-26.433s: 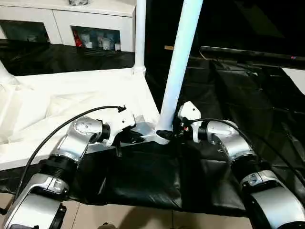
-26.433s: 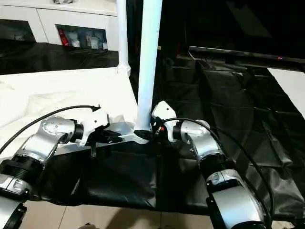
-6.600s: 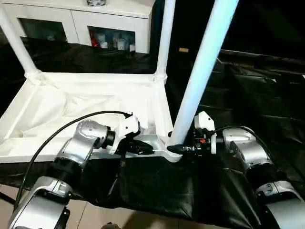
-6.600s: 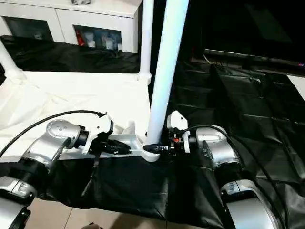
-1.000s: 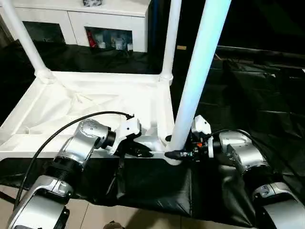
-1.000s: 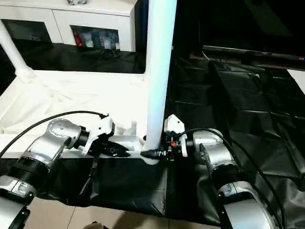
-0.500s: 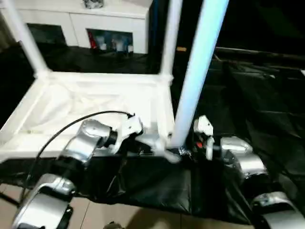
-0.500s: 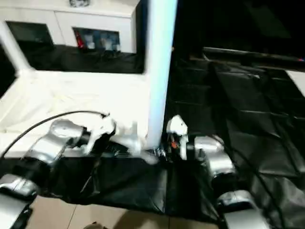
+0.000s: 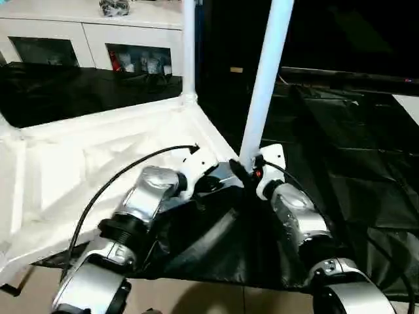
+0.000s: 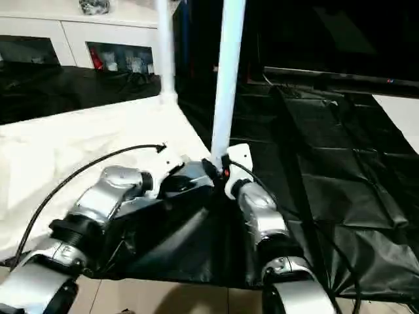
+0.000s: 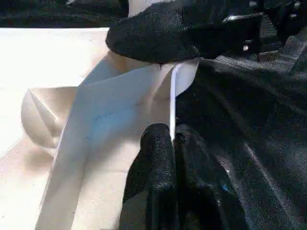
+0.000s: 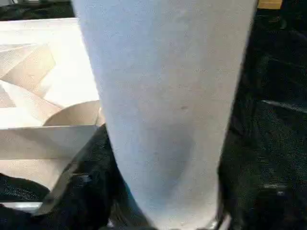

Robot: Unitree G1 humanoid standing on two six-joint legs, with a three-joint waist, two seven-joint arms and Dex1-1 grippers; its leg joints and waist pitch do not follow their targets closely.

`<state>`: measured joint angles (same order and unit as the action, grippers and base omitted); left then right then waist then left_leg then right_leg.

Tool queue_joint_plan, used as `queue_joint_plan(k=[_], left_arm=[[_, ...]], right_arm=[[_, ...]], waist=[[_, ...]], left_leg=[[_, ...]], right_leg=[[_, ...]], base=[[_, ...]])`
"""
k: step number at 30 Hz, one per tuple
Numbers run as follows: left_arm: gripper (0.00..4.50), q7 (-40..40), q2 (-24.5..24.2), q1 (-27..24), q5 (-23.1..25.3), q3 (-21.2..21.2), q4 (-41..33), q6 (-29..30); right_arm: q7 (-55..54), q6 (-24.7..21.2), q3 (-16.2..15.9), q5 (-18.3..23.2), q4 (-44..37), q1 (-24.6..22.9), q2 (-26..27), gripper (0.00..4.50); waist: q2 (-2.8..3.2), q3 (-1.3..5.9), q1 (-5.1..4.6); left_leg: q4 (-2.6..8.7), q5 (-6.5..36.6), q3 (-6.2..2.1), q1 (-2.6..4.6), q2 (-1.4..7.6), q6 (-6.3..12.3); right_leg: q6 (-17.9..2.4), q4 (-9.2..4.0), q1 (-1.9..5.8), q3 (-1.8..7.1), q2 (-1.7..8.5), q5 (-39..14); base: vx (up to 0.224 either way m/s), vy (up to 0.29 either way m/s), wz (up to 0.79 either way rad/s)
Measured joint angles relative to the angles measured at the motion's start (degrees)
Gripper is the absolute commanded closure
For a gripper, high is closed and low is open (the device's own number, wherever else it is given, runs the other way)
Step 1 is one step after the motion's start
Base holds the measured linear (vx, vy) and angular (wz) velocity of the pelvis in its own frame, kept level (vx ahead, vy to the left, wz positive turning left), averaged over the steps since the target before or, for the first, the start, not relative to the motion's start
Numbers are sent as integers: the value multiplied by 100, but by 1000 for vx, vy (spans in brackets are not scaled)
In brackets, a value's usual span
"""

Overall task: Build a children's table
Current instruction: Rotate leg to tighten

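Table top lies underside up; your left hand pinches its rim beside the corner socket, right hand clasps the leg. Next, press it home.

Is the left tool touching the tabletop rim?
Touching. The left wrist view shows the left tool with both fingers closed on the thin rim of the tabletop.

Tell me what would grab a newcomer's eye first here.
The tall white leg rising upright at the tabletop's near corner, with the right gripper at its base. Beside it, the left gripper pinches the upturned white tabletop's thin edge, over black sheeting.
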<state>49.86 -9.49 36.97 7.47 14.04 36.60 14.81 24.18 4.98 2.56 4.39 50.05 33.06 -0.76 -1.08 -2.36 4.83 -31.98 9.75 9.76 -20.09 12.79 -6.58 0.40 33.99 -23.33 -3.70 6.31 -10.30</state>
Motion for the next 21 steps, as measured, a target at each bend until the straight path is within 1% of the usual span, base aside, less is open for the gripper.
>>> queue_joint_plan(k=[2, 6, 12, 14, 19, 21], left_arm=[[450, 91, -40, -33, -9, 1, -60, -16], [450, 469, -215, -83, -112, 16, -168, -87], [450, 1341, -609, -146, -327, 80, -291, -229], [450, 1609, -699, -145, -362, 95, -292, -316], [450, 2163, -879, -121, -447, 190, -225, -531], [450, 2350, -943, -110, -476, 234, -187, -601]], right_arm=[[41, 28, -5, 0, 0, 0, 2, 88], [672, 193, -219, -72, 0, -6, -207, 88], [2482, 262, -541, -3, -48, -5, -813, 88], [3278, 207, -731, 27, -160, -3, -1135, 88], [4612, -99, -933, 207, -323, 16, -1530, 88], [4986, -196, -1006, 222, -396, 18, -1643, 88]], waist=[[0, 0, 2], [0, 0, 20], [1, -1, 32], [0, 0, 58], [-3, -2, 119], [-5, -3, 147]], left_leg=[[12, 0, 0, 2, 1, 0], [31, 0, 0, 0, 7, -1], [35, 0, -1, -15, 14, -1], [14, -1, -1, -28, 15, 1], [-20, 9, 5, -37, 17, 17], [-27, 9, 5, -37, 18, 17]], right_leg=[[2, 10, -1, -1, -1, 3], [30, 22, -8, -6, -4, 43], [17, 36, -15, -6, -10, 48], [15, 35, -14, -5, -9, 40], [13, 30, -15, -4, -3, 39], [13, 33, -14, -4, -3, 39]], base=[[0, 0, 0], [0, 0, 0], [0, 0, 0], [0, 0, 0], [0, 0, 0], [0, 0, 0]])
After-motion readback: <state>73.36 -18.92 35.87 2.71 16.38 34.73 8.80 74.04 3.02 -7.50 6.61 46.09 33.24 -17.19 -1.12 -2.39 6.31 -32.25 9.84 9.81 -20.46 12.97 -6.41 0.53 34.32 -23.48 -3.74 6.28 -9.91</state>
